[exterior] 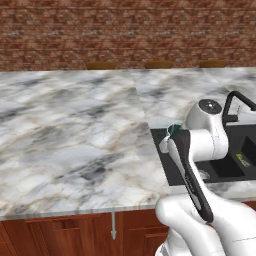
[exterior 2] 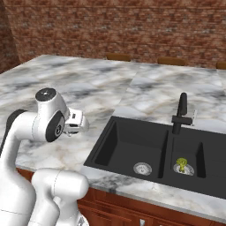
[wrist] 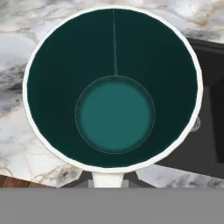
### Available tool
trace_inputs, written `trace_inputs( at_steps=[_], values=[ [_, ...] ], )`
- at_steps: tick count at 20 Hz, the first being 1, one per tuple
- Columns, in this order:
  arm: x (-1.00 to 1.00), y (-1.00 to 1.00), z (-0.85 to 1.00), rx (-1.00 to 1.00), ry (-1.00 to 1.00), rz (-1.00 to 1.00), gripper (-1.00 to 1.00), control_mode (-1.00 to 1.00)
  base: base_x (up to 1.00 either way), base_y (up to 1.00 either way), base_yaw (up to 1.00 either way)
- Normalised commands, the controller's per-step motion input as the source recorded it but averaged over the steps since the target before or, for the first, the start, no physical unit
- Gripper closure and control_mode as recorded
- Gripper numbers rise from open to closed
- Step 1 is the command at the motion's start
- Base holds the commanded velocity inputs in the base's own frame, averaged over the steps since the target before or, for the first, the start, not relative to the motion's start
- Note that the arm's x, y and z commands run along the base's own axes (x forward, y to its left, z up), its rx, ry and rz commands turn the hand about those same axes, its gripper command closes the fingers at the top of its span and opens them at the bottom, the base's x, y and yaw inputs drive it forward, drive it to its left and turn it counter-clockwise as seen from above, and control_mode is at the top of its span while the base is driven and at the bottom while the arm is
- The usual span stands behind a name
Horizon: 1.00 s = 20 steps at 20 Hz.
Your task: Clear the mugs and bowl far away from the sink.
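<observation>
Marble counter (exterior: 75,145), brick wall behind. Mug (wrist: 113,87): teal inside, white rim, rigid, light, probably breakable and smooth; held over counter edge beside sink (exterior 2: 145,145). Handle is pinched by clenched end effector (wrist: 108,177); firm, level carriage is advised.

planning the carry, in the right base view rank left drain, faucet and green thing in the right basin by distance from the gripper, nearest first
From the gripper, shut on a mug:
1. left drain, left basin floor
2. faucet, behind the divider
3. green thing, right basin; close to faucet's distance
</observation>
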Motion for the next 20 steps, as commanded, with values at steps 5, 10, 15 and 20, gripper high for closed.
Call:
trace_inputs(
  at_steps=[5, 10, 15, 20],
  values=[
    [-0.71, -0.09, 0.41, 0.07, -0.01, 0.00, 1.00, -1.00, 0.00, 0.00, 0.00],
    [-0.60, -0.05, 0.55, 0.08, 0.00, 0.00, 1.00, -1.00, 0.00, 0.00, 0.00],
    [-0.05, -0.05, 0.09, 0.01, 0.00, 0.00, 1.00, 1.00, -0.20, -0.46, -0.24],
    [0.00, 0.00, 0.00, 0.00, 0.00, 0.00, 1.00, 1.00, 0.00, -0.14, -0.93]
  ],
)
